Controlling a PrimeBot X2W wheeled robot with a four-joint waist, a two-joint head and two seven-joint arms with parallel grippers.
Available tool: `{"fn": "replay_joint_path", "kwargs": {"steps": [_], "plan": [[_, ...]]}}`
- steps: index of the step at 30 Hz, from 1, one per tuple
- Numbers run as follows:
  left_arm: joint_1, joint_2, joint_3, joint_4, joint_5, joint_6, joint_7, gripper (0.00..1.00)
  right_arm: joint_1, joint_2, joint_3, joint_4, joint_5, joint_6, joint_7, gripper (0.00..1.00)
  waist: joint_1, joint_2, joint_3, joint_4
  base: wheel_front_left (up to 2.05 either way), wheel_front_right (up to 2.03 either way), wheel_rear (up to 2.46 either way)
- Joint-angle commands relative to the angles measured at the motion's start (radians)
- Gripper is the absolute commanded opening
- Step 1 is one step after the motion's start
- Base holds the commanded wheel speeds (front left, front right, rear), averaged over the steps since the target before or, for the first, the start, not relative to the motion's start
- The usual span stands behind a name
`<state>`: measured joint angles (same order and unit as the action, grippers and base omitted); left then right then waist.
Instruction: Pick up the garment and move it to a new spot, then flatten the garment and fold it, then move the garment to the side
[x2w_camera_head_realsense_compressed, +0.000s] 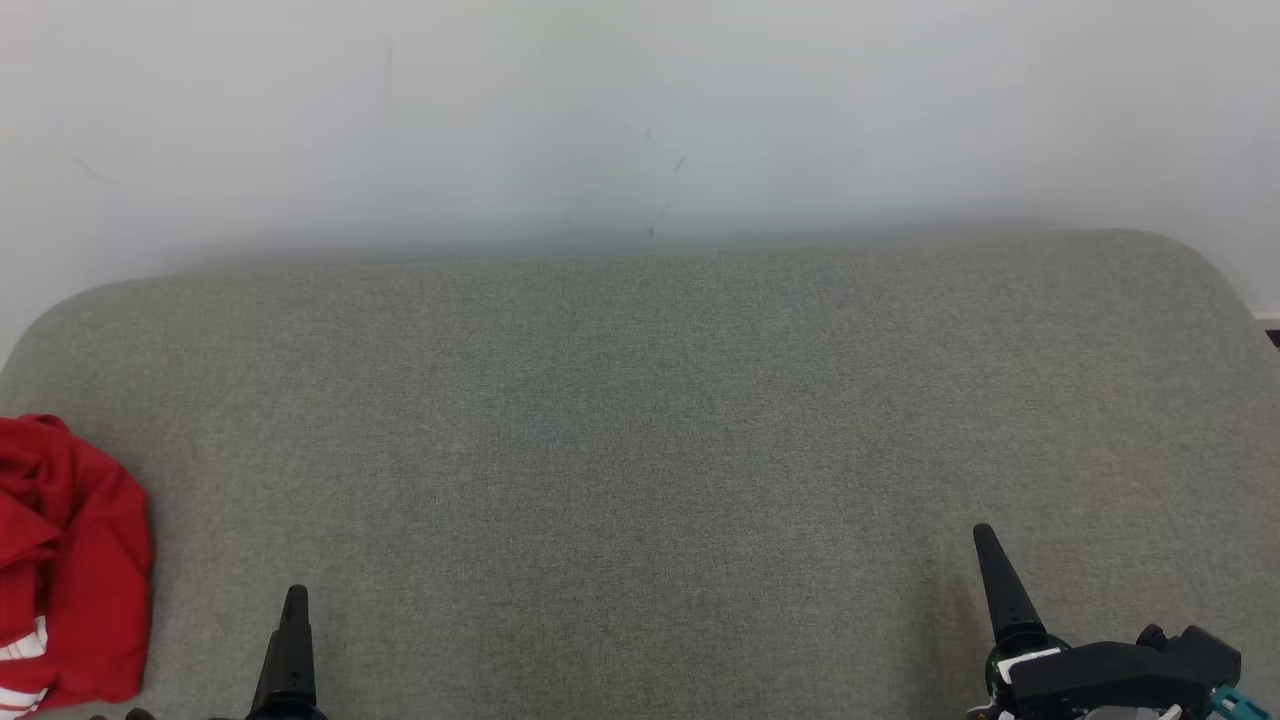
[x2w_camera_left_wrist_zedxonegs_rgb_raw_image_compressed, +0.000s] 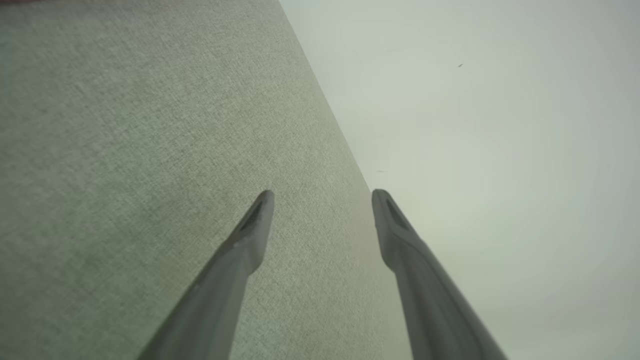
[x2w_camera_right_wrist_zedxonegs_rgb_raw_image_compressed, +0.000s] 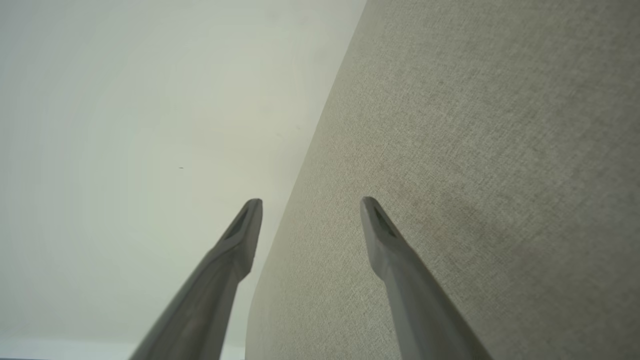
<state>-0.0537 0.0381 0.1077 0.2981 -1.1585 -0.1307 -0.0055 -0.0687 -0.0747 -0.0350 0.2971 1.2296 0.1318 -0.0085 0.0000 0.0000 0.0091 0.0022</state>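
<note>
Red fabric, crumpled into a heap, is what we must handle. The garment (x2w_camera_head_realsense_compressed: 70, 560) lies at the far left edge of the grey cushion (x2w_camera_head_realsense_compressed: 640, 450), partly cut by the border of the head view. We judge that the task is at its very beginning: nothing is picked up, nothing is flattened or folded, and all the steps are left to do.

Our left gripper (x2w_camera_left_wrist_zedxonegs_rgb_raw_image_compressed: 322, 197) has its two fingers spread wide, with nothing between them. Our right gripper (x2w_camera_right_wrist_zedxonegs_rgb_raw_image_compressed: 311, 202) is the same, wide apart and empty. The left one is near the garment but apart from it.

The cushion is a woven textile with a fine, rough grain, flat on top and rounded at its far corners. Behind it the wall (x2w_camera_head_realsense_compressed: 640, 120) is pale and smooth. The garment looks soft and thin, with deep folds and white stripes near its lower edge.
</note>
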Motion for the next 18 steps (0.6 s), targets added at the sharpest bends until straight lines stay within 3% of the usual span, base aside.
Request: {"fn": "replay_joint_path", "kwargs": {"steps": [1,18], "plan": [[-0.002,0.006,0.003,-0.013,0.01,0.0,-0.006,1.0,-0.024,-0.004,0.003,-0.014,-0.009,0.0,-0.004,1.0,0.0,0.0,0.0,0.0,0.0,0.0,0.0],[0.008,0.008,-0.019,-0.031,0.303,0.023,-0.071,1.0,-0.029,0.001,0.014,-0.02,-0.298,-0.001,-0.069,1.0,0.0,0.0,0.005,0.001,0.0,0.0,0.0]]}}
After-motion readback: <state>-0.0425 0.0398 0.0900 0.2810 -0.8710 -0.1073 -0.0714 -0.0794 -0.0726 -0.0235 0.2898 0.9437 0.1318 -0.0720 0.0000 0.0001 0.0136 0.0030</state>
